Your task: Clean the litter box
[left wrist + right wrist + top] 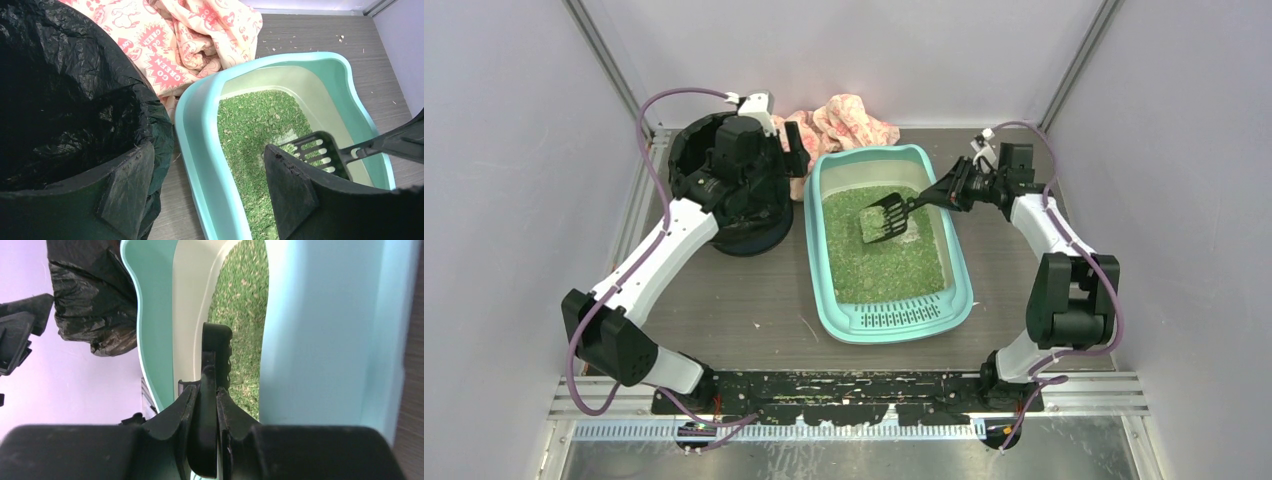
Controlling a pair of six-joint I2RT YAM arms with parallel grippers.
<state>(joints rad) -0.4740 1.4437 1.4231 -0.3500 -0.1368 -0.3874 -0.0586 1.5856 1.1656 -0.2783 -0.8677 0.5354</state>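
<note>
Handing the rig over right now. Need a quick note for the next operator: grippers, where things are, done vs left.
Left gripper: open, empty, above the gap between the bin and the litter box.
Right gripper: shut on the scoop handle, head low over the green litter in the box's far half.
Cloth lies behind both.
Done: scoop in hand. Bin contents too dark to judge.
Left: sift, carry to bin, dump, likely repeat.
</note>
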